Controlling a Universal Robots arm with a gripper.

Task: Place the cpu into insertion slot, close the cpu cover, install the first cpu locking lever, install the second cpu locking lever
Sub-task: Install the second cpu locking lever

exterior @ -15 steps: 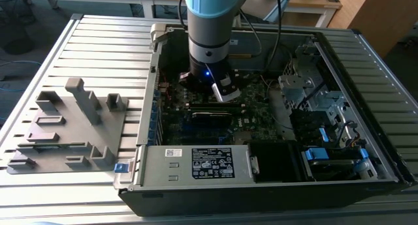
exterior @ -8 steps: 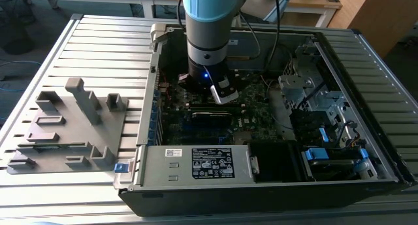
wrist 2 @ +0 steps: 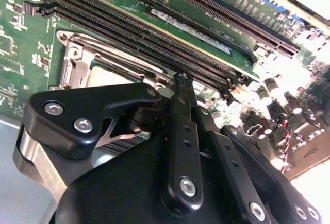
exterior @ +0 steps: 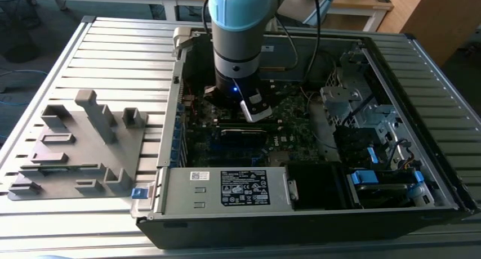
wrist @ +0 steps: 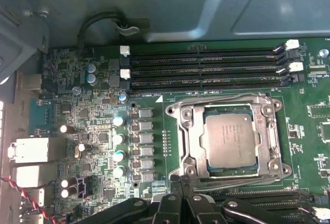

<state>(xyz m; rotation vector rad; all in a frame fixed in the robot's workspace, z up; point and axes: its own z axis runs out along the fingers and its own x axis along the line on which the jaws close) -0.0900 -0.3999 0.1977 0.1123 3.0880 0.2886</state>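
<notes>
Gripper (wrist: pixel 181 182), fingers pressed together and holding nothing, hovers at the near edge of the slot (wrist: pixel 178 131); the cpu (wrist: pixel 230 139) sits inside under the closed cover (wrist: pixel 268 131).

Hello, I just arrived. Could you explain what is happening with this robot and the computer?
One robot arm reaches down into an open computer case on a slatted table. Its gripper is low over the motherboard, at the edge of the insertion slot. The cpu already sits in that slot, and the cpu cover appears closed around it. The gripper's fingers look shut, holding nothing.
</notes>
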